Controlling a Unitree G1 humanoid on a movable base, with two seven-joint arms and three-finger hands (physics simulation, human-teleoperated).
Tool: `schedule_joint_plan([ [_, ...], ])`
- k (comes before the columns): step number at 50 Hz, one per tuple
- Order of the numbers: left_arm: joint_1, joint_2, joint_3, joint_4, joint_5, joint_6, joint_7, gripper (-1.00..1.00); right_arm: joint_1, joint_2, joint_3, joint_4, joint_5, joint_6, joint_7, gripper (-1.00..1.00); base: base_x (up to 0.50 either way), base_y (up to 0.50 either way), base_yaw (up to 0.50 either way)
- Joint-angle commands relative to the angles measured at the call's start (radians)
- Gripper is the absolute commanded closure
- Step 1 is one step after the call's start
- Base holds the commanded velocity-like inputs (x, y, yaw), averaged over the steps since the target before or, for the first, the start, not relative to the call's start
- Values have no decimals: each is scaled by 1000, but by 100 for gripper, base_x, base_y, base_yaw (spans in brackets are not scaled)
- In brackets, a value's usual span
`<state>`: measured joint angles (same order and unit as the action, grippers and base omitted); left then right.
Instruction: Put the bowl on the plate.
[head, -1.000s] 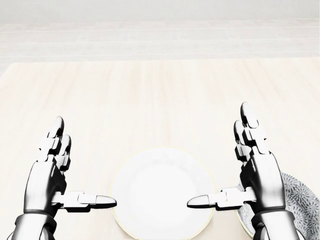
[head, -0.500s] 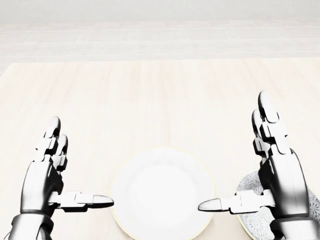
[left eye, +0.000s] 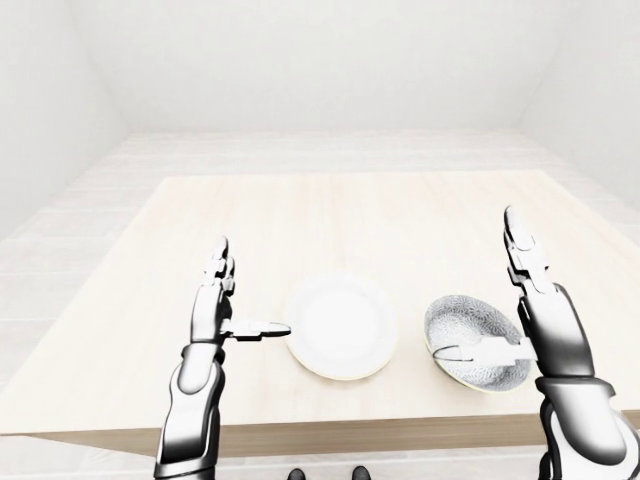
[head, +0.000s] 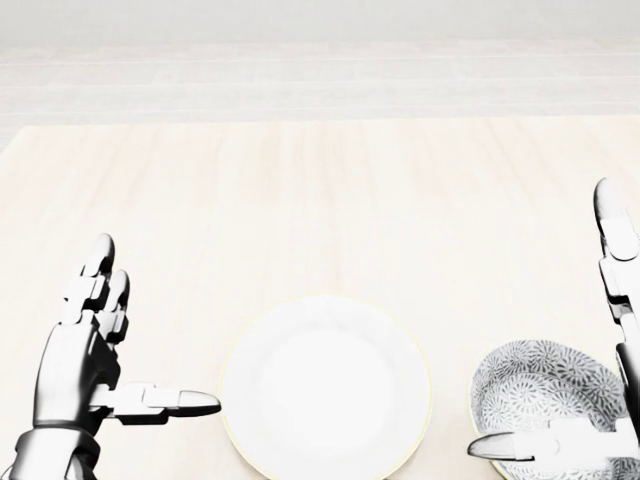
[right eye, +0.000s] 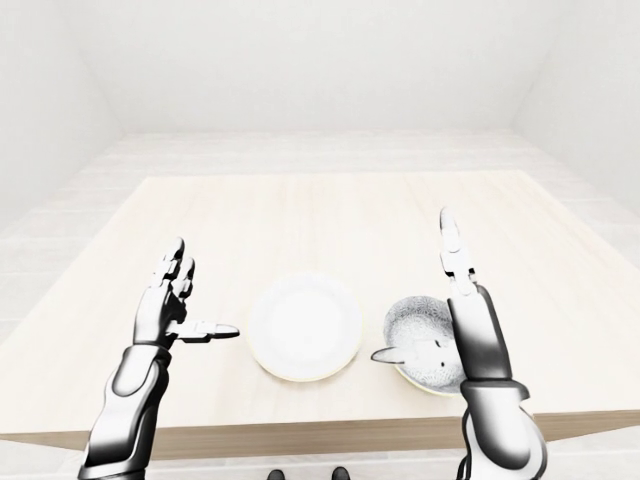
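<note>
A plain white plate lies on the light wooden table, low in the head view. To its right sits a grey speckled bowl, apart from the plate. My right hand is open above the bowl. Its fingers point up along the bowl's right side, and its thumb crosses the bowl's lower rim. My left hand is open left of the plate, with its thumb pointing at the plate's left rim and short of touching it. Nothing is held.
In the left-eye view the table's near edge runs just below the plate and bowl. Pale floor and white walls surround the table. The tips of my feet show at the bottom.
My right hand has moved right, from beside the plate's right rim to over the bowl, so that more of the bowl shows. The left hand has drifted slightly left.
</note>
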<state>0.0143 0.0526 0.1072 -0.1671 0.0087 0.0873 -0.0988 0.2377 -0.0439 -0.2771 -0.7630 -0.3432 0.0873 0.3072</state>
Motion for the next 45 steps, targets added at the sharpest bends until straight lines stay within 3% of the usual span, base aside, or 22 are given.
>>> schedule_joint_plan([
  [1,7,4,12,-3,-6,0,-6,-100,2,30,-44,-77,-154,0,73,-100,0,0,0],
  [14,10,3,15,0,-4,0,-7,-100,56,7,-3,-67,-383,0,165,-100,0,0,0],
  [22,12,1,14,2,-3,0,-6,-100,82,-7,19,-54,-601,0,232,-100,0,0,0],
  [37,8,1,12,10,-3,-1,-4,-100,53,37,15,-25,-750,0,306,-100,0,0,0],
  [45,10,2,14,15,-1,-9,-5,-100,56,52,-9,10,-785,0,290,-100,0,0,0],
])
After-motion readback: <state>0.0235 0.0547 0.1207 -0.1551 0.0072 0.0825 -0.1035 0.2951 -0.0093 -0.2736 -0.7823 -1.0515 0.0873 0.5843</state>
